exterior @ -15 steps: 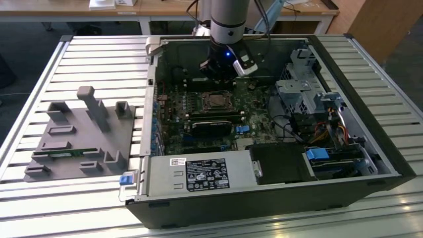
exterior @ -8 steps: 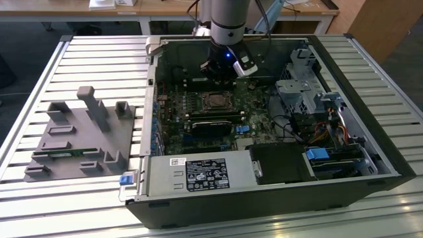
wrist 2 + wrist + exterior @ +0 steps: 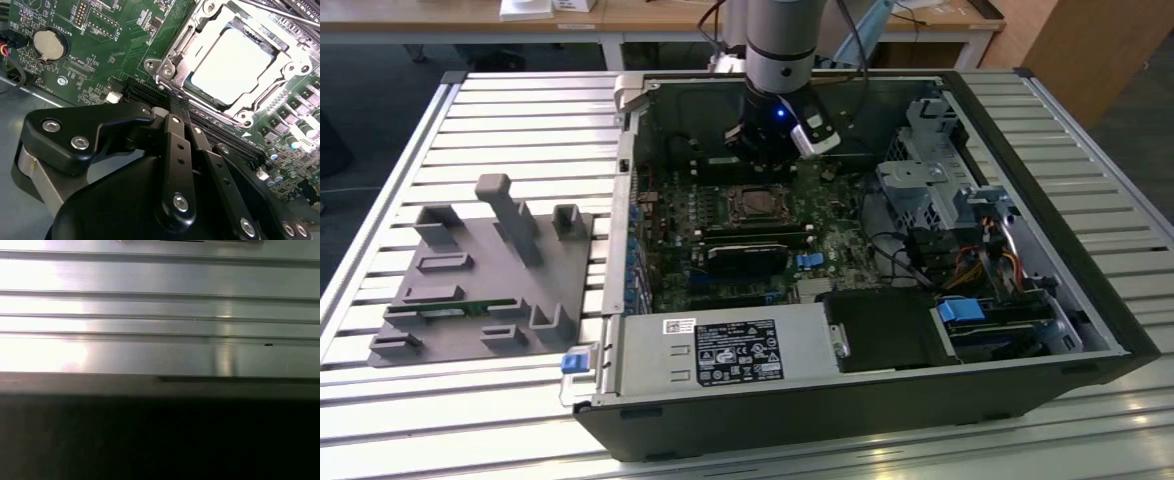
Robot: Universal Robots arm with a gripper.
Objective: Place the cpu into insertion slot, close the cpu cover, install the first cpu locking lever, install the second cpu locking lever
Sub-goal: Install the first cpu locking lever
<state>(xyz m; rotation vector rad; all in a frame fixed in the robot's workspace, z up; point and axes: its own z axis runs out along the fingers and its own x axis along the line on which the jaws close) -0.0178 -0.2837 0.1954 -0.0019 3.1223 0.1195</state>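
Inside the insertion slot (image 3: pixel 235 62) sits the cpu (image 3: pixel 232 67), cpu cover (image 3: pixel 200 37) shut over it; jaws pressed together, empty.

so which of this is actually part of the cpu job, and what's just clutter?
Job:
- cpu, seated in the insertion slot
- cpu cover, down around the cpu
- gripper, close beside the socket

Lying about:
- grey fixture block on the slatted table
- power supply
- drive cage
- coin battery
- blue clip
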